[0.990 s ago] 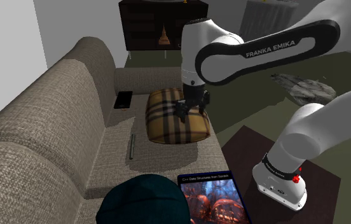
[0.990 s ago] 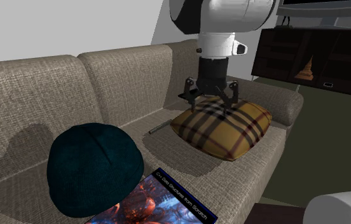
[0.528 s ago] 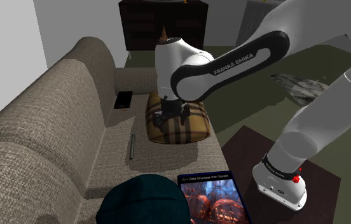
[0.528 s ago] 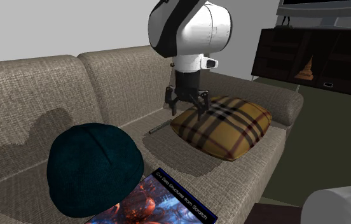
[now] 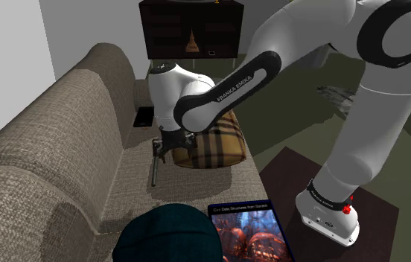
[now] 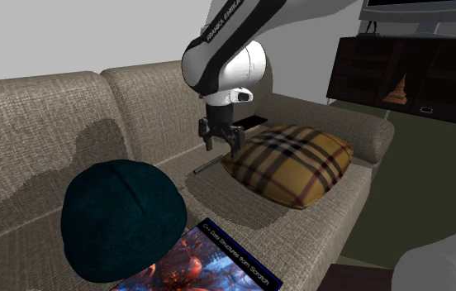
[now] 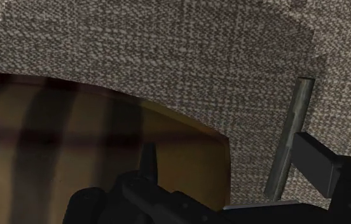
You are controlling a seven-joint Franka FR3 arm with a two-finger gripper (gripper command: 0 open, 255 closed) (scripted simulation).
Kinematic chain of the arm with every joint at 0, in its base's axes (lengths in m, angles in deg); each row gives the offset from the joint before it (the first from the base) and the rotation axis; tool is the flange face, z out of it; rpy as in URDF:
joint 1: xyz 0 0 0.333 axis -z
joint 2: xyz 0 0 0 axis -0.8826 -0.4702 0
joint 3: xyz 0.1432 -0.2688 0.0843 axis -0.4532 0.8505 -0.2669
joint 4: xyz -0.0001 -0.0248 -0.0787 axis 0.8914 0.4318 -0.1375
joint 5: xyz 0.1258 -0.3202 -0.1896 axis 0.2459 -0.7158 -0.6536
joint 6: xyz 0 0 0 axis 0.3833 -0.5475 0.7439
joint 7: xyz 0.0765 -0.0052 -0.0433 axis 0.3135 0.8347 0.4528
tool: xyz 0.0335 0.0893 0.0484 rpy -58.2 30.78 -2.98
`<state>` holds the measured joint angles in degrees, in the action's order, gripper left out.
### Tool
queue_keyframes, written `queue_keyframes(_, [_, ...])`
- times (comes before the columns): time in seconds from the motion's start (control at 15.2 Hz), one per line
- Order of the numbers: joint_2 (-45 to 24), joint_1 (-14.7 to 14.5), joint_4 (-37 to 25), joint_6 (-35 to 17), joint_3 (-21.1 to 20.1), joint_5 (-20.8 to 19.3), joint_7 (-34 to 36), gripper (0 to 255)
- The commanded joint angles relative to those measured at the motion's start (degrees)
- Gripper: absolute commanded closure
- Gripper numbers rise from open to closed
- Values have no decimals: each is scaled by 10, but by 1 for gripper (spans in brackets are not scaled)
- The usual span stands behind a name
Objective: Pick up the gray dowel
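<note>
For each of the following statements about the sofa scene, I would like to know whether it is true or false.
1. The dowel lies flat on the sofa seat. True.
2. The gripper is shut on the dowel. False: its fingers stand apart above the seat, and the dowel is not clasped.
3. The cushion lies on top of the dowel. False: the dowel lies beside it, apart from it.
4. A black phone lies on the seat beyond the cushion. True.
5. The book lies between the dowel and the cushion. False: it lies at the seat's other end, next to the dark teal cap.
</note>
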<state>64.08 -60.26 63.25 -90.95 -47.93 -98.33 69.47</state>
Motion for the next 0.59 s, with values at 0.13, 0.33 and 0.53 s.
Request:
queue_keyframes(0.13, [-113,-52,-92,2,32,-85,105,0])
queue_keyframes(0.33, [-186,-93,-170,15,61,-123,157,0])
queue_keyframes(0.53, [-226,-116,-213,18,79,-139,180,0])
